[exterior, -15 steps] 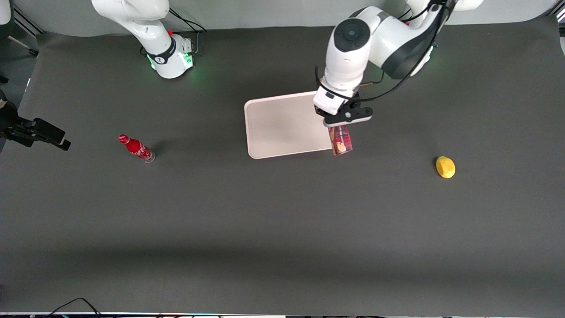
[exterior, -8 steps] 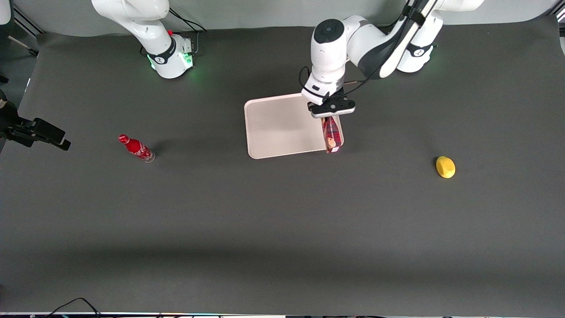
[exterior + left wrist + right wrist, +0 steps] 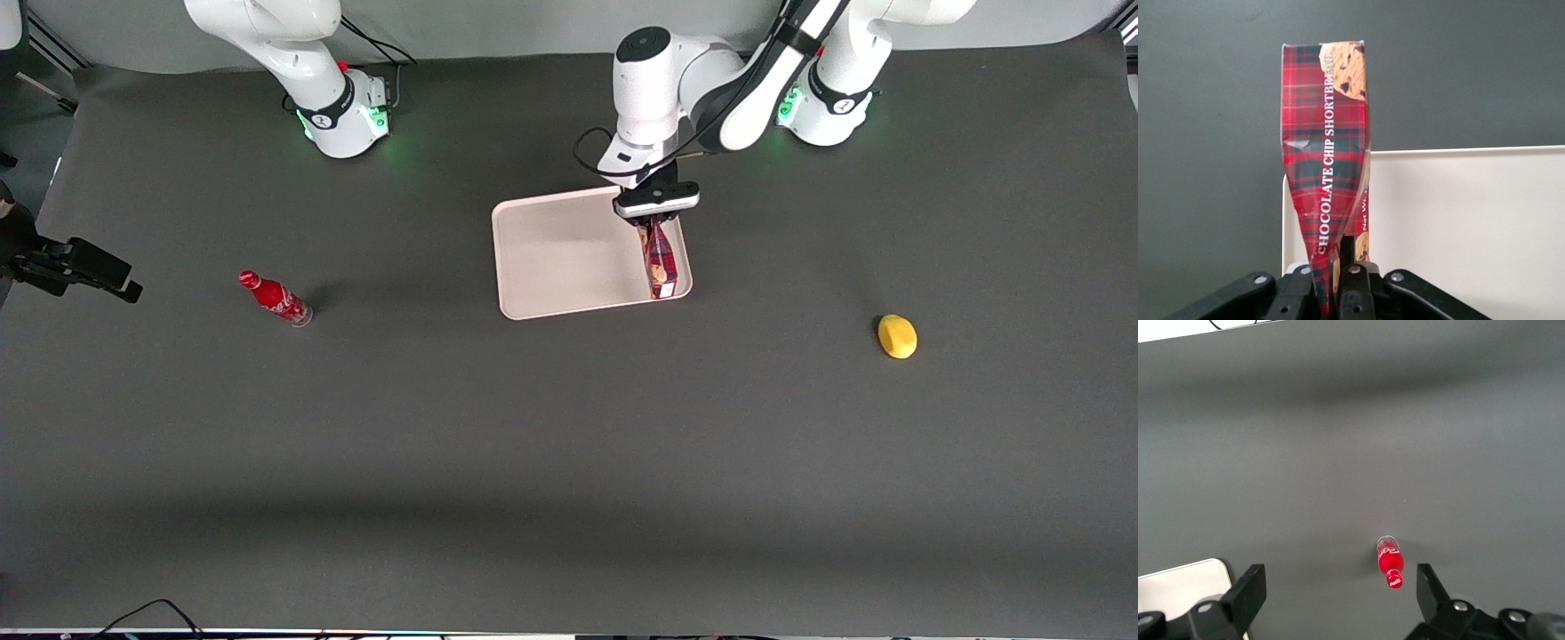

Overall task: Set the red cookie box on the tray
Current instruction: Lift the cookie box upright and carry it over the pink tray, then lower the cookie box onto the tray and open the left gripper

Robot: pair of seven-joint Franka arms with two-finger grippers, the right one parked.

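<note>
I'm holding the red cookie box [image 3: 659, 261] pinched hard at one end in my gripper [image 3: 653, 219], fingers clamped on the squashed cardboard so the box is hanging down below my hand, edge-on. In the wrist view the box [image 3: 1327, 160] is dangling straight out from my fingers, bulging where the pinch creases it, with the tray [image 3: 1458, 220] spreading out to one side of it and the tray's edge sitting right under the box. So the box is hovering over the tray [image 3: 551, 258] just inside the rim at the working arm's end, its low end looking close to the tray floor, though I can't tell if it's touching. To do this step well, I judge I should be shifting a bit more toward the tray's middle before letting go, since the box is tall and thin as held and will tip when released; lowering until the bottom end rests, then opening so it falls flat inward and not over the rim. Compared with a second ago, I've been carrying the box from just outside the tray's edge, over the dark table, to inside the rim, and my hand has moved farther from the front camera and toward the parked arm's end. The small red bottle [image 3: 275, 298] and yellow lemon [image 3: 897, 336] haven't moved.
</note>
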